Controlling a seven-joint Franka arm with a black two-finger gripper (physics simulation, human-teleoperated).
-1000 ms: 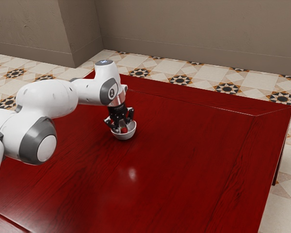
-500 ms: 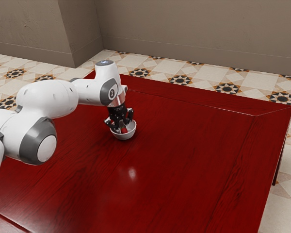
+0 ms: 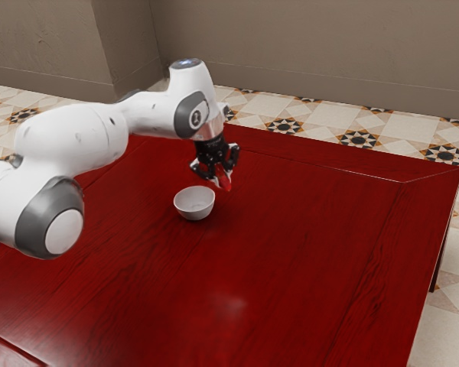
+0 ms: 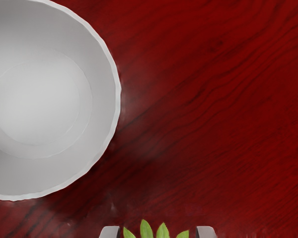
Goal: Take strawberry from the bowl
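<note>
Relative to the earlier frame, the claw [image 3: 221,180] is occupying a new position: it is standing up and out of the bowl [image 3: 194,202], carrying the strawberry [image 3: 226,184] with it, while the bowl is keeping its place.

The claw is gripping the strawberry. Its two fingers [image 4: 206,232] are bearing on the fruit from opposite sides, and the fruit's green leaves [image 4: 146,230] are showing between them in the wrist view. The claw is pointing downward, holding the strawberry outside the bowl, raised above the worktop [image 3: 314,260], near the bowl toward the exterior view's right. The red body of the fruit is projecting below the fingers.

The bowl is serving as the landmark. It is resting upright on the worktop, its white inner wall and round base facing upward. The arm [image 3: 73,141] is entering from the exterior view's left of the bowl and is extending past it at a higher level. The worktop, of glossy dark-red grained wood, is extending on all sides of the bowl. Beyond the bowl, the patterned tile floor [image 3: 321,128] is running toward the grey-brown wall [image 3: 306,38].
</note>
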